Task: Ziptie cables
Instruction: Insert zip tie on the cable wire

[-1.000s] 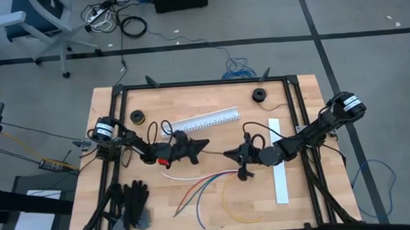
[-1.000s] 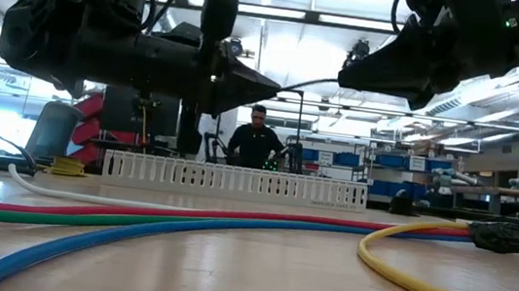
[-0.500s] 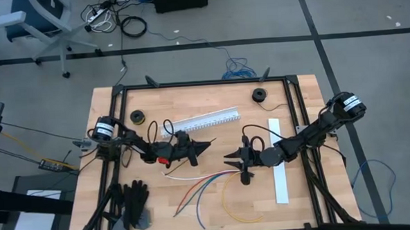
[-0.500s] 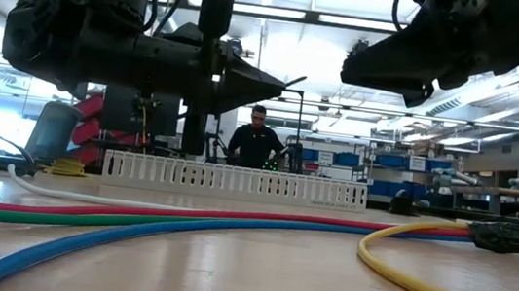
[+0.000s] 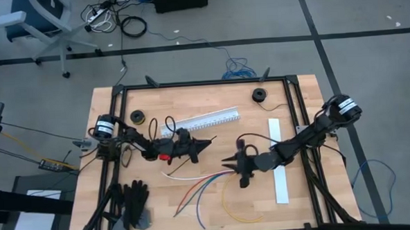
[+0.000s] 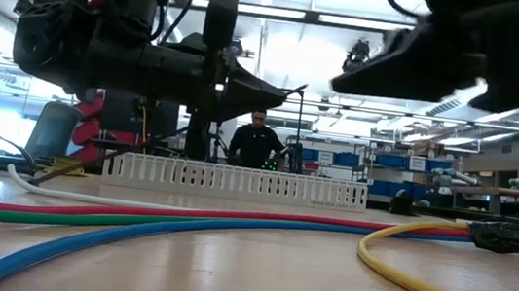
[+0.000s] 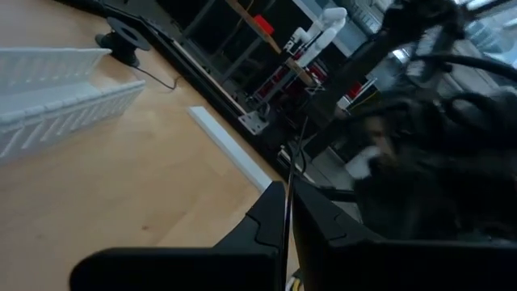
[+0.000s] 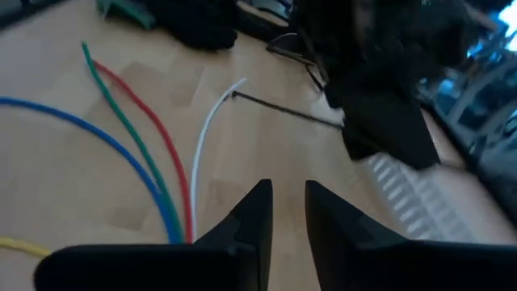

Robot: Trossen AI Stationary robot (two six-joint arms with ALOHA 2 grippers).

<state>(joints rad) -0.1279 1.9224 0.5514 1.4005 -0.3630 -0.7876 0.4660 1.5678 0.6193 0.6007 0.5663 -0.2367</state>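
Note:
The cables lie loose on the table: white [image 5: 187, 176], red, green and blue [image 5: 194, 192] fanned toward the near edge, and yellow [image 5: 231, 205] curled at the right. In the low view they run across the foreground [image 6: 134, 217]. My left gripper [image 5: 206, 143] hovers above the table's middle, pointing right, shut on a thin black ziptie [image 7: 300, 153]. My right gripper [image 5: 224, 163] faces it from the right, just above the cables' gathered ends. Its fingers [image 8: 287, 202] stand a little apart with nothing between them. My left gripper pinches the thin black ziptie [image 7: 287, 206] between its two shut fingertips. The fingers lie level and point toward the table's right, along the strip. The strip sticks out ahead of the tips [image 8: 283, 109], clear of the table.
A white slotted channel [image 5: 204, 120] lies behind the grippers and a flat white strip [image 5: 279, 168] lies at the right. Two black spools [image 5: 137, 117] [image 5: 259, 94] sit at the far side and black gloves [image 5: 134, 205] at the near left. A person [image 6: 256, 137] stands in the room beyond.
My right gripper has rolled about its own axis and edged toward the table's near edge, closer over the cables' gathered ends. The cables have stayed put.

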